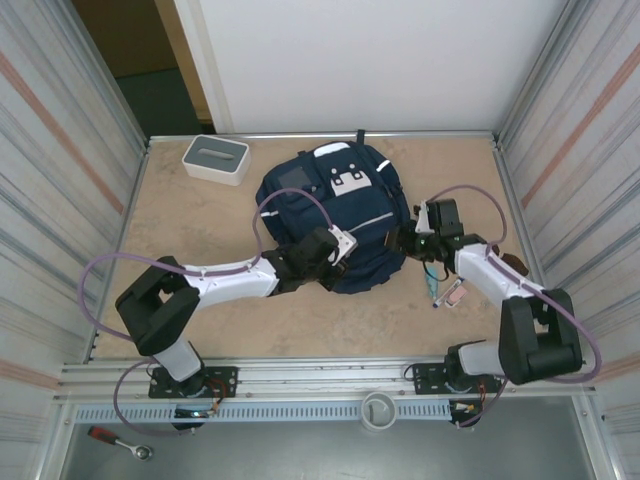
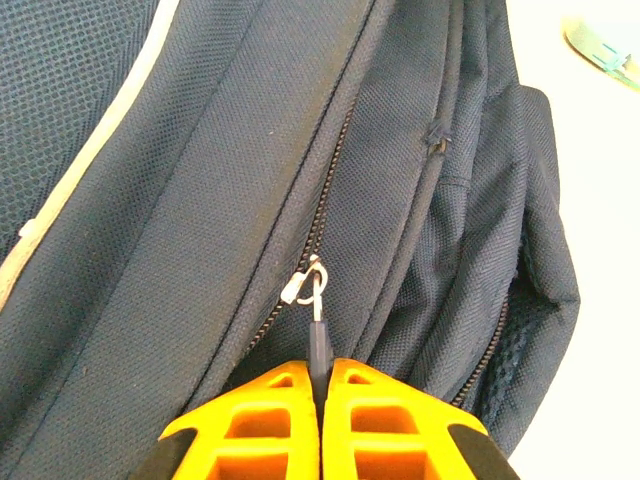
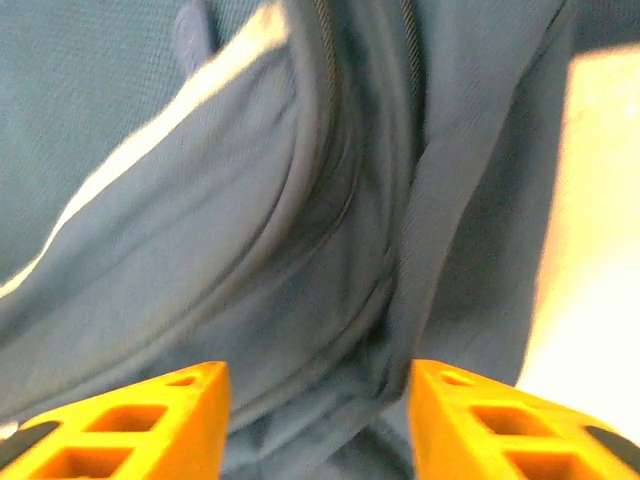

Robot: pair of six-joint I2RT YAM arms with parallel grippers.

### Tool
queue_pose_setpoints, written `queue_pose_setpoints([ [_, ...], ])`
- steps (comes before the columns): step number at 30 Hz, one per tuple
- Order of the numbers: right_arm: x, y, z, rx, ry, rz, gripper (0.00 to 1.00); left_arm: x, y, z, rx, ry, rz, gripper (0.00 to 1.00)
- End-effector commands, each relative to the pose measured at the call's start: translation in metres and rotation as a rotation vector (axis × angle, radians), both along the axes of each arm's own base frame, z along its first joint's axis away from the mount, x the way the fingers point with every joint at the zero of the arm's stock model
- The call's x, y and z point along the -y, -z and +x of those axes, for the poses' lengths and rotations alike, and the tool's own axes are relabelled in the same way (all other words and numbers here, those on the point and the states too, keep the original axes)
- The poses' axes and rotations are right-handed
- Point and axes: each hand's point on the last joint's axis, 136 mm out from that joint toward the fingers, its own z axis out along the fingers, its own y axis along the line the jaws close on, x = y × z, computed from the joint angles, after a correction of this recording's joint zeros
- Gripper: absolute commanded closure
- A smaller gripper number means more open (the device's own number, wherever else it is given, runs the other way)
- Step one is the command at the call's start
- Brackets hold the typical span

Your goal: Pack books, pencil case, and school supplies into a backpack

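Here, ribbed walls (image 1: 50, 180) flank tan tabletop (image 1: 200, 220) bearing backpack (image 1: 380, 190).

The table (image 1: 200, 310) is a pale tan surface with plenty of it bare along the near edge. A navy backpack (image 1: 330, 200) lies flat on it, roughly midway between the left and right edges and closer to the far edge. By the far left corner sits a white box with a grey top (image 1: 215, 158) — only a small gap from the backpack. Toward the right edge lie two small things just beside each other — a teal marker (image 1: 433, 287) and a pink-and-white stick (image 1: 453, 295).
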Motion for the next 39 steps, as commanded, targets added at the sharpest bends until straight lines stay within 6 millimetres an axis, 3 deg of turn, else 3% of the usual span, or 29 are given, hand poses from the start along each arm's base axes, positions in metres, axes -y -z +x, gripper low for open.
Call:
queue_pose_setpoints([
  [1, -0.024, 0.003, -0.012, -0.011, -0.015, 0.124, 0.4, 0.003, -0.006, 0.001, 0.021, 0.001, -0.009, 1.0],
  [4, -0.036, 0.013, -0.01, -0.012, -0.036, 0.091, 0.35, -0.002, -0.003, 0.0, 0.023, -0.004, 0.011, 1.0],
  [7, -0.04, 0.024, -0.006, -0.02, -0.045, 0.027, 0.38, -0.006, -0.002, -0.001, 0.028, -0.01, 0.022, 1.0],
  [14, -0.011, 0.044, -0.006, -0.028, 0.011, -0.158, 0.82, -0.028, 0.0, 0.005, 0.046, -0.072, 0.062, 1.0],
  [19, 0.002, 0.042, -0.006, -0.01, 0.034, -0.193, 1.0, -0.048, 0.001, 0.011, 0.05, -0.114, 0.098, 1.0],
  [29, 0.011, 0.031, -0.003, 0.019, 0.048, -0.176, 1.0, -0.102, -0.003, 0.027, 0.058, -0.227, 0.123, 1.0],
  [39, -0.003, 0.033, -0.006, 0.025, -0.026, -0.151, 1.0, -0.132, -0.009, 0.062, 0.078, -0.334, 0.102, 1.0],
])
